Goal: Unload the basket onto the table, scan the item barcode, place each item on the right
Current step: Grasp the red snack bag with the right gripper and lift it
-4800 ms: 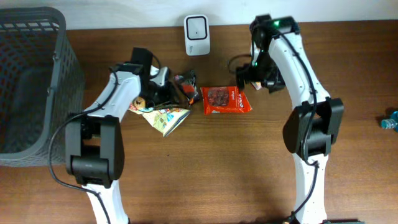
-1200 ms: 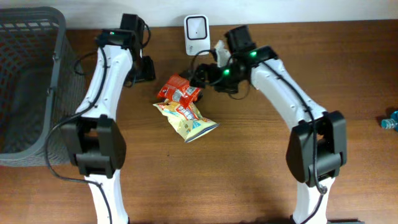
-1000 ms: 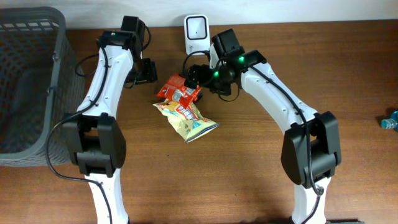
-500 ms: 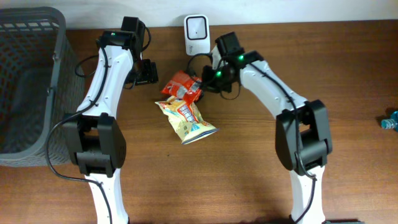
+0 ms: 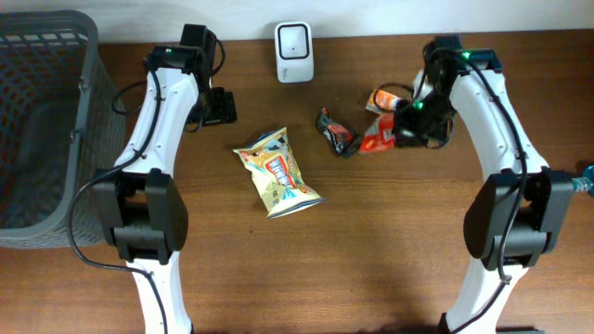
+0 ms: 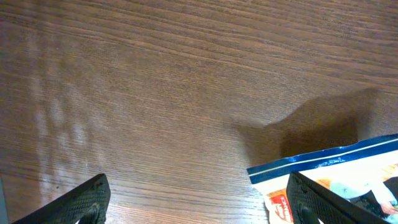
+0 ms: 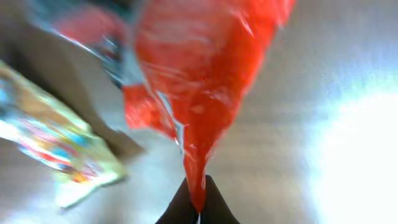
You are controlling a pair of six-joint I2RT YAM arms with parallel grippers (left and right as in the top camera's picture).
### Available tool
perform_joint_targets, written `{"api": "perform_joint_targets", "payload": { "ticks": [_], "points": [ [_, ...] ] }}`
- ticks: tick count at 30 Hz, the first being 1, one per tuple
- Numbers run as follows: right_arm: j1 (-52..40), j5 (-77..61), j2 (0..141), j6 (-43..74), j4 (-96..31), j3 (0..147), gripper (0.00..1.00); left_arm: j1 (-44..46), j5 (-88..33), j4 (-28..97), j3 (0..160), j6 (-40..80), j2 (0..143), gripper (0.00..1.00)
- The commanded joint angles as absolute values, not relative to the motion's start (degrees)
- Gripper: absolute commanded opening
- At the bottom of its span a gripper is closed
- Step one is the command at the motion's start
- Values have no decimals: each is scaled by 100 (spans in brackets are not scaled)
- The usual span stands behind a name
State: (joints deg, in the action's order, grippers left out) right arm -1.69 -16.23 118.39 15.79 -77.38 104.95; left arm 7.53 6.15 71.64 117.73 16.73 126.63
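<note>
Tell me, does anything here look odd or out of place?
The red packet looks odd: it dangles crumpled from the right gripper, pinched by one thin edge, well to the right of the scanner. The chip bag lies askew and rumpled. Nothing looks spilled.

Open tabletop (image 6: 155, 93) beneath and ahead of the spread left end effector (image 5: 224, 106). Snack bag (image 5: 277, 173) just beside one fingertip, basket (image 5: 37, 121) well apart on the other side. Scanner (image 5: 293, 40) and dark wrapper (image 5: 336, 132) between both end effectors. Red packet (image 5: 379, 135) pinched in the right end effector (image 5: 404, 128), filling the space ahead of it.
</note>
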Motion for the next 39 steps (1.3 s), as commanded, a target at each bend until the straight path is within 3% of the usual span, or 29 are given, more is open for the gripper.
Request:
{"api": "perform_joint_targets", "payload": {
  "ticks": [1,3,4,5,6,7,8,9,12,17,25,31,34,39],
  "points": [
    [-189,-1291,11856,1059,-8403,10407,4,729,576,7183,11778,1691,12663,89],
    [-189,-1249,11854,792,-8873,10409,33,729,578,7181,11778,1691,12663,90],
    [-189,-1052,11854,773,-9078,10412,55,729,576,7177,11778,1691,12663,90],
    [-189,-947,11854,773,-9096,10422,57,731,565,7172,11778,1691,12663,90],
    [-183,-937,11854,770,-8908,10427,58,751,401,7172,11778,1688,12663,73],
    [-180,-939,11854,773,-8720,10427,58,775,67,7175,11778,1684,12663,46],
    [-176,-939,11854,773,-8453,10427,61,803,-386,7175,11778,1594,12663,33],
    [-172,-939,11854,777,-8038,10425,72,895,-1500,7150,11778,1044,12663,13],
    [-91,-814,11856,993,-7328,10425,71,1247,-2482,7120,11778,270,12663,0],
    [49,-569,11856,1431,-6630,10202,33,2106,-2418,5922,11778,1044,12798,0],
    [93,-156,11876,1573,-6473,10114,33,2893,-2309,4150,11778,1540,14018,0],
    [93,30,12130,1577,-6447,10108,35,2718,1570,5181,11782,1544,14044,0],
    [71,-478,12311,1573,-6215,10103,40,2547,1990,5481,11791,1675,13900,0],
    [34,-1424,12691,1575,-6084,10101,40,2436,1756,5815,11793,2265,13137,0]
  ]
}}
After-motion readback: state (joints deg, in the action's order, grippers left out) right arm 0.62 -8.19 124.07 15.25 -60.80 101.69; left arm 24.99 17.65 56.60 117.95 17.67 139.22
